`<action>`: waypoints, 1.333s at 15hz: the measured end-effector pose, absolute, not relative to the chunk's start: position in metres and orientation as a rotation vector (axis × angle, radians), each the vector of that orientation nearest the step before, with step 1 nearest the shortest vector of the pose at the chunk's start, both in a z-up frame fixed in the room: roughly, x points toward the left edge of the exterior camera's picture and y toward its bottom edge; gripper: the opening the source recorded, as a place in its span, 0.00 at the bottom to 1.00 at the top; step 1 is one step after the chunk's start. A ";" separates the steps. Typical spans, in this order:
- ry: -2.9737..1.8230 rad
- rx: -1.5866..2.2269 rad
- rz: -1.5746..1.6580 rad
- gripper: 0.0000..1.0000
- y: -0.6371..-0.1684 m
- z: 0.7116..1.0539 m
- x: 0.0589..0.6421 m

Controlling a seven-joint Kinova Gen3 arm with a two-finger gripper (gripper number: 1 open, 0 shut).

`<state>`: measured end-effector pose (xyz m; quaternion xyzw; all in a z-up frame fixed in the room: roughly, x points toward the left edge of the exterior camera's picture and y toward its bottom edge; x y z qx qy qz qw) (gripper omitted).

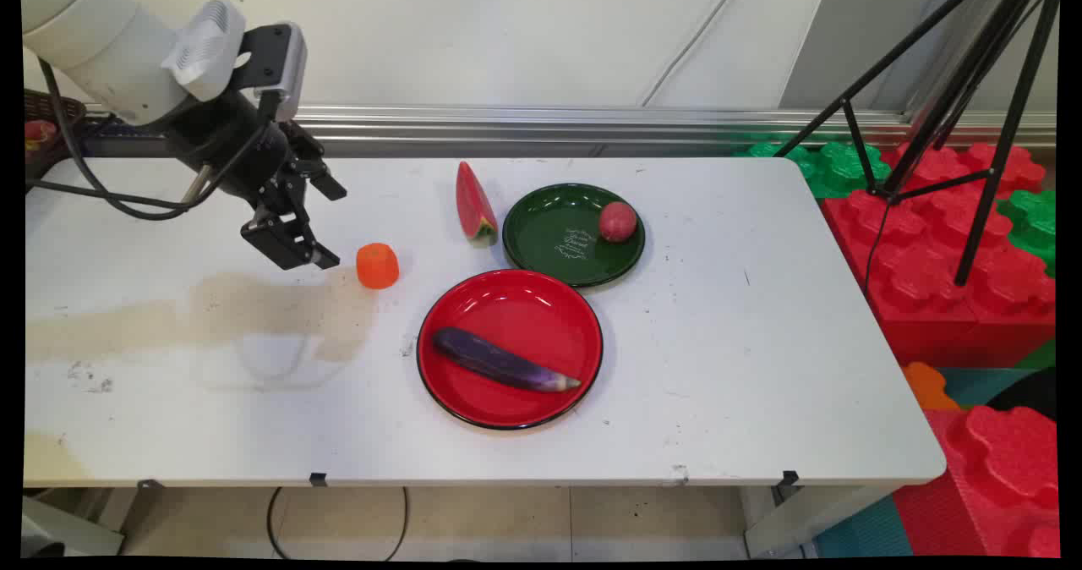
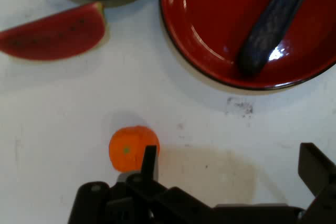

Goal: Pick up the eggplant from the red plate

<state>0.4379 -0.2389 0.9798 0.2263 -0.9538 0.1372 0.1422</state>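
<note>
On the table [image 1: 761,367] are two plates, one red [image 1: 510,312] and one green [image 1: 549,240], plus one orange [image 1: 377,265], one watermelon slice [image 1: 474,202], one eggplant [image 1: 505,361] and one reddish fruit [image 1: 618,221].

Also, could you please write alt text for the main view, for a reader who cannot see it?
A robot arm's open end effector hangs empty just left of a small orange on a white table. To the right lie a watermelon slice, a green plate holding a red fruit, and a red plate holding an eggplant.
</note>
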 end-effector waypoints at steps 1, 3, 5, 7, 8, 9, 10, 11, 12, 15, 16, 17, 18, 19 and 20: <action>-2.759 0.639 0.395 1.00 -0.238 0.983 0.432; -2.776 0.603 0.389 1.00 -0.239 0.990 0.414; -2.790 0.579 0.382 1.00 -0.241 0.994 0.400; -2.808 0.552 0.373 1.00 -0.245 0.996 0.378; -2.815 0.543 0.368 1.00 -0.248 0.995 0.368; -2.820 0.538 0.365 1.00 -0.250 0.994 0.361; -2.826 0.533 0.359 1.00 -0.252 0.992 0.353; -2.830 0.531 0.355 1.00 -0.253 0.991 0.348; -2.838 0.527 0.348 1.00 -0.256 0.988 0.339; -2.857 0.518 0.328 1.00 -0.261 0.978 0.322; -2.867 0.514 0.318 1.00 -0.263 0.973 0.315; -2.873 0.513 0.312 1.00 -0.264 0.969 0.311; -2.882 0.511 0.304 1.00 -0.266 0.964 0.306; -2.892 0.511 0.295 1.00 -0.267 0.957 0.300; -2.902 0.511 0.287 1.00 -0.269 0.952 0.296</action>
